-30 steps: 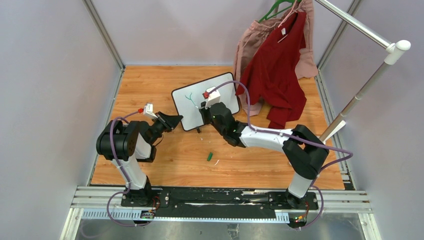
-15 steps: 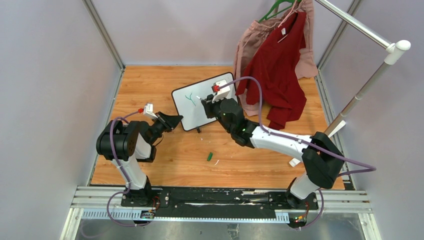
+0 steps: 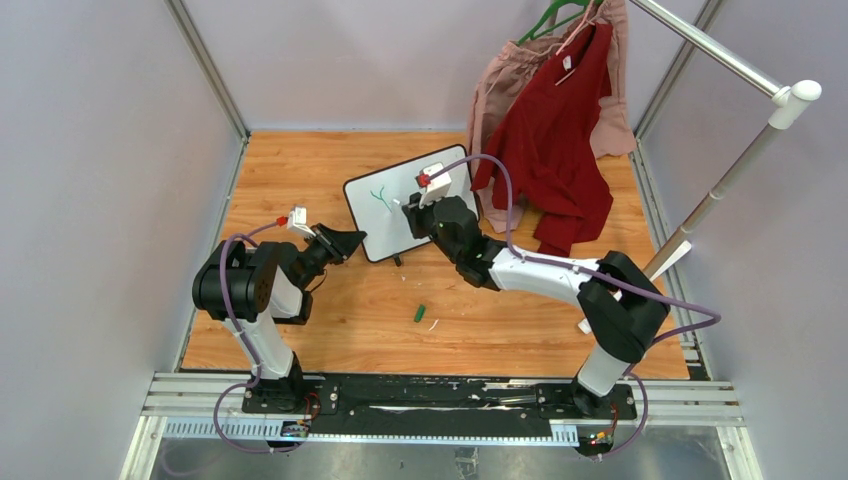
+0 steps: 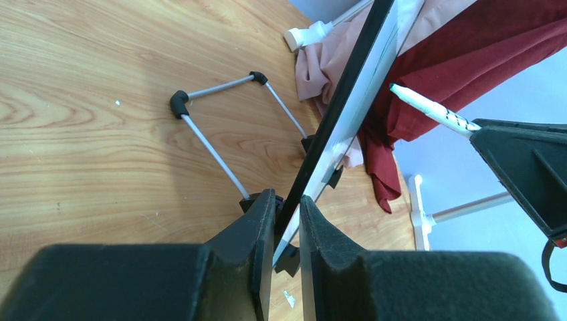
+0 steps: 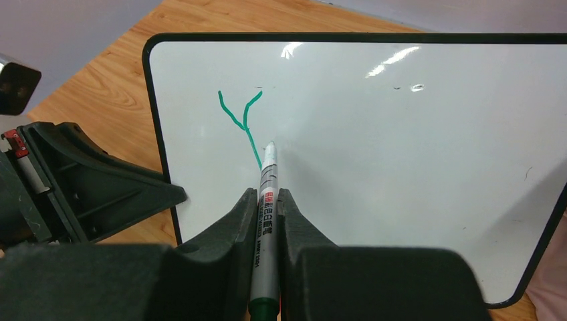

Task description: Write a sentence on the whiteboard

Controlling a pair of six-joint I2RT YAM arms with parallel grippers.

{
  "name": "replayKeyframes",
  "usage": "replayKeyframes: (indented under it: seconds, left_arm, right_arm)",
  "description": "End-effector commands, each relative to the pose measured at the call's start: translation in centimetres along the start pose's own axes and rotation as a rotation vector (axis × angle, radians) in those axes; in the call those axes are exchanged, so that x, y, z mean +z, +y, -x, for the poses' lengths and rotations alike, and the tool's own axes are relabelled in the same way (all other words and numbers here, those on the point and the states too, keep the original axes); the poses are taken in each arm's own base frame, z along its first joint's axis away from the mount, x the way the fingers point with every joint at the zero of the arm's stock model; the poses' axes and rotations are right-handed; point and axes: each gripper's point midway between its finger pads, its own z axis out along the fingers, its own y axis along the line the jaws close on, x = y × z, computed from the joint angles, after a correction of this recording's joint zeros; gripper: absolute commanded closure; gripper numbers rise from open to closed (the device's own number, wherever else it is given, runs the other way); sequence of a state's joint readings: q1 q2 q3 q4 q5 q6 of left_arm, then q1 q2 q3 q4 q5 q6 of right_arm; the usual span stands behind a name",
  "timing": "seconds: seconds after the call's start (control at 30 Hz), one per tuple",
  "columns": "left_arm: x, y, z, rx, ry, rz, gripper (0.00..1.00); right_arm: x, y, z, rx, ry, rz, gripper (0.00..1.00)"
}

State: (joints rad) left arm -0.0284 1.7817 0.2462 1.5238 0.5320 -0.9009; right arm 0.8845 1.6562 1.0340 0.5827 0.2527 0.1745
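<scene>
The whiteboard (image 3: 390,232) stands tilted on the wooden floor, mid-table. Of the sentence, only a green "Y" (image 3: 379,197) shows at its upper left. My left gripper (image 3: 357,240) is shut on the board's lower left edge; in the left wrist view its jaws (image 4: 287,200) pinch the black frame (image 4: 348,100). My right gripper (image 3: 410,213) is shut on a silver marker (image 5: 269,160). The marker's tip is just off the board's face (image 5: 401,147), by the tail of the Y (image 5: 244,120). The marker also shows in the left wrist view (image 4: 431,110).
A green marker cap (image 3: 420,313) and a white scrap (image 3: 432,324) lie on the floor in front of the board. Red and pink garments (image 3: 550,130) hang right behind it from a metal rack (image 3: 720,180). The board's wire stand (image 4: 214,134) props its back.
My right arm swung its elbow out to the right and partly back, and the marker rose a little. The left gripper and the board have not moved.
</scene>
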Motion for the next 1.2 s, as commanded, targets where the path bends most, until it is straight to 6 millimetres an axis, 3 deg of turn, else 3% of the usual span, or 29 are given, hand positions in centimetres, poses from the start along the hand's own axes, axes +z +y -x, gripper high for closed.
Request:
replayKeyframes:
  seconds: [0.0,0.47,1.17]
  left_arm:
    - [-0.1,-0.3,0.2,0.028,-0.011,-0.018,0.97]
    - [0.0,-0.4,0.3,0.03,-0.011,-0.022,0.99]
    - [-0.1,-0.6,0.4,0.03,-0.015,-0.026,0.99]
  right_arm:
    - [0.9,0.1,2.2,0.015,-0.058,0.013,1.0]
    - [1.7,-0.3,1.8,0.027,-0.042,-0.005,1.0]
    - [1.4,-0.6,-1.1,0.016,0.037,-0.005,1.0]
